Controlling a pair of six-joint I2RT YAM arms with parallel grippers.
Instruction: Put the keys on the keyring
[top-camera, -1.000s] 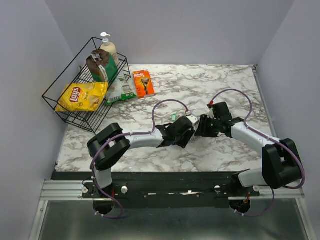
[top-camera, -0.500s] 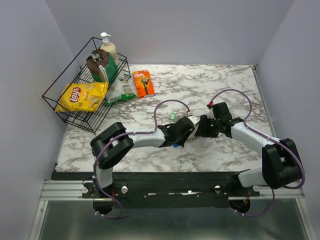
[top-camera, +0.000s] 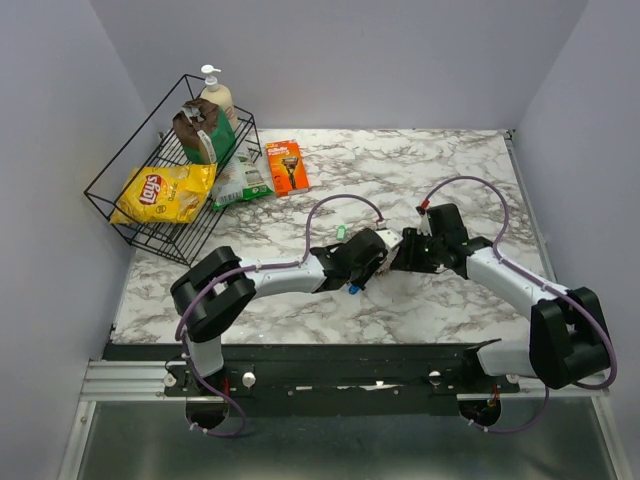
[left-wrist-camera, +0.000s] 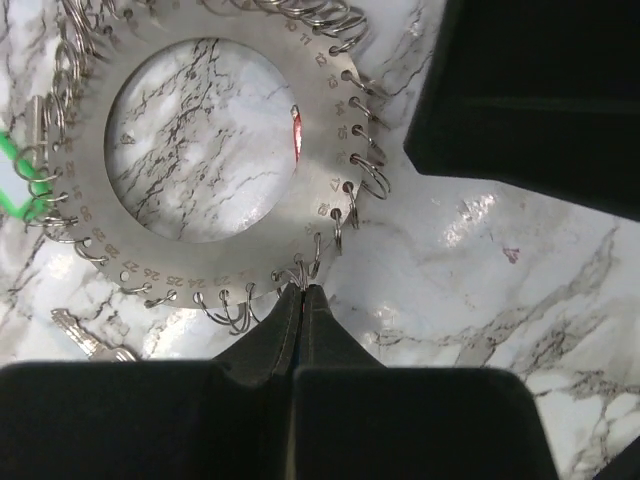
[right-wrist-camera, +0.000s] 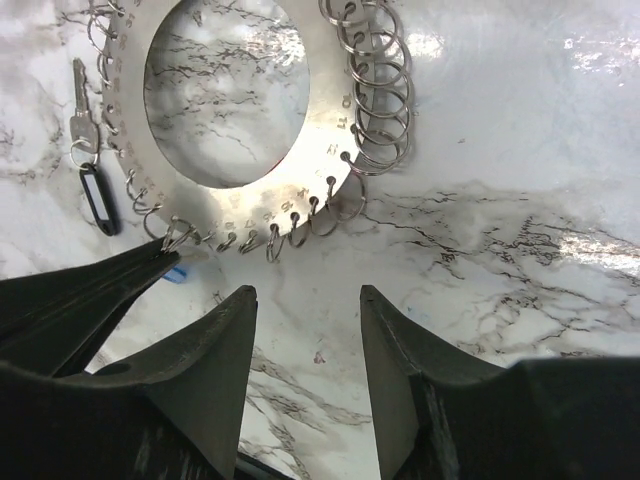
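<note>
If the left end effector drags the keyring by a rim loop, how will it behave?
The keyring looks like a stiff, flat metal disc, so it probably slides whole. Its wire loops hang loose, so it may swivel.

Overhead camera; both close wrist cameras share keyring (left-wrist-camera: 322, 130).

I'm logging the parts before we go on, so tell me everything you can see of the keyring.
The keyring is a flat, silvery metal disc with a large round hole, lying flat on the marble table. Numbers are stamped around its rim, and small wire rings hang from holes along the edge, with several bunched at one side. The left gripper is shut on one small ring at its rim; the right gripper is open, not touching.
</note>
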